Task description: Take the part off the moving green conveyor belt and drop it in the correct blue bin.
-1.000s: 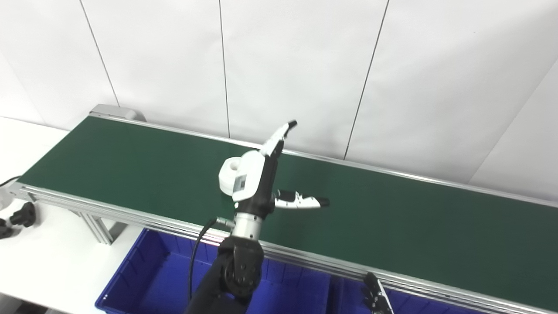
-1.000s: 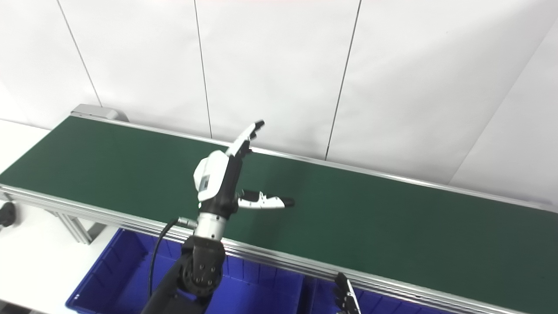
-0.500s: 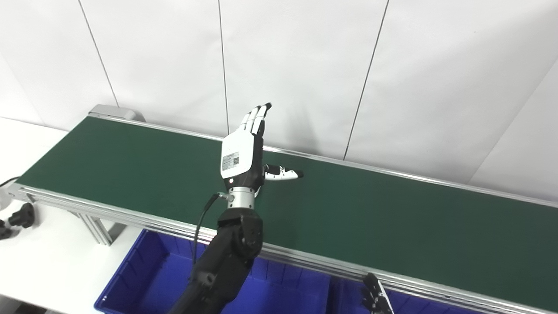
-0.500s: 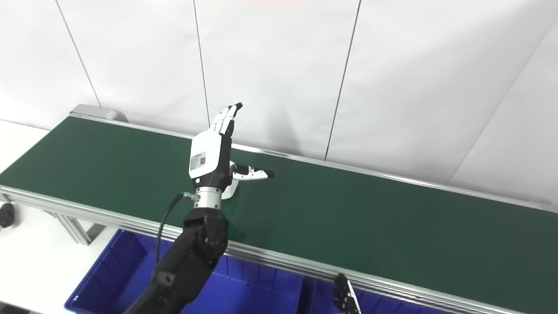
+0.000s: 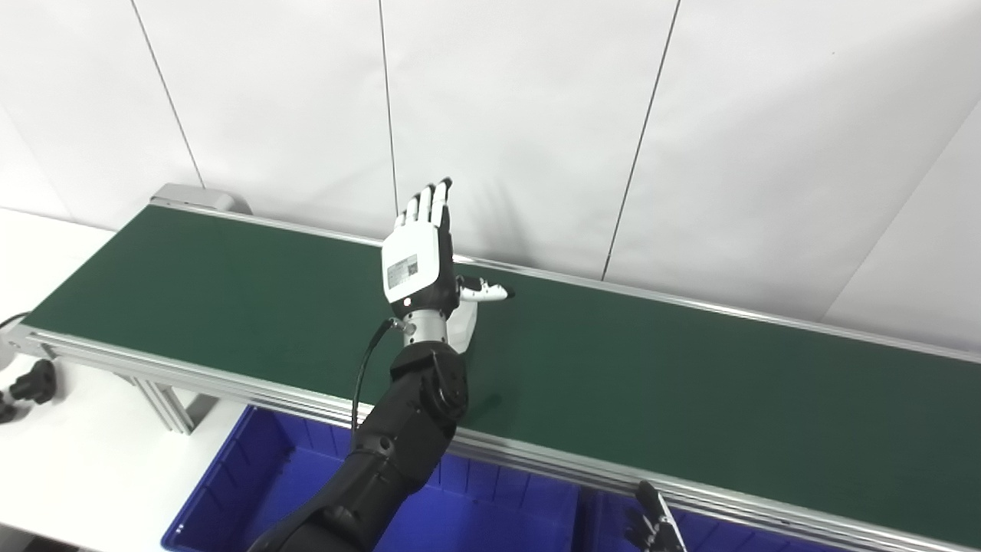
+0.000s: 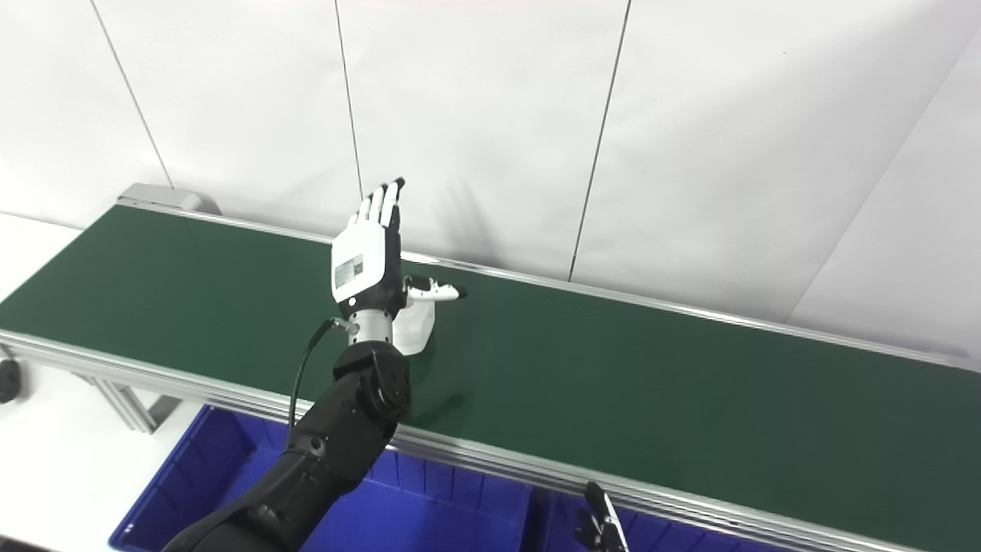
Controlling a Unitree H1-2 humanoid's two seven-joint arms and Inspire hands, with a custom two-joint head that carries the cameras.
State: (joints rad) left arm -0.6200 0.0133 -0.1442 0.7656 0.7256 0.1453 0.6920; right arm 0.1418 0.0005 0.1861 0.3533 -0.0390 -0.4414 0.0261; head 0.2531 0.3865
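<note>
Landmark: green conveyor belt, long and flat, with a silver rail along the near edge.
Part: small white part, sitting on the belt near its middle, touching nothing that can be seen; mostly hidden behind the wrist, so exact shape hard to tell.
Left hand: left hand up above the belt, just over and a bit behind the part; fingers straight and close together, thumb sticking out sideways; holding nothing.
Right hand: right hand low at the picture's bottom edge, below the belt's near rail; only dark fingertips showing, so cannot tell if spread or curled.
Bins: blue bin under the belt's near rail on the left, nothing seen inside; another blue bin next to it, further right, mostly hidden.
Step in hand: getting ready to grab, likely; part not yet held, not yet lifted.
Next move: probably bring the left hand down around the part, then curl fingers and thumb on both sides.
Care: belt moving, so part may slide along; best to aim a little ahead.
After that: lift off the belt, carry over the near rail, let go above the right bin; which bin is right, cannot tell.
</note>
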